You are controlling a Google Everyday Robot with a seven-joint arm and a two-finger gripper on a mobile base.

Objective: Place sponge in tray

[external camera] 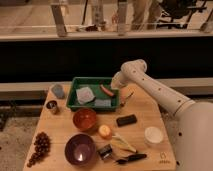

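Pale grey square sponge (85, 94) lies in shallow dark green plastic tray (92, 79): placement seemingly done. Pincer (116, 88) at tray's right rim, grip indeterminable; next, lift clear.

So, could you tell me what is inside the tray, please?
Inside the tray lie a grey sponge, an orange-red item and a flat greyish piece. The claw hangs by its right rim; the arm hides the tray's far right corner.
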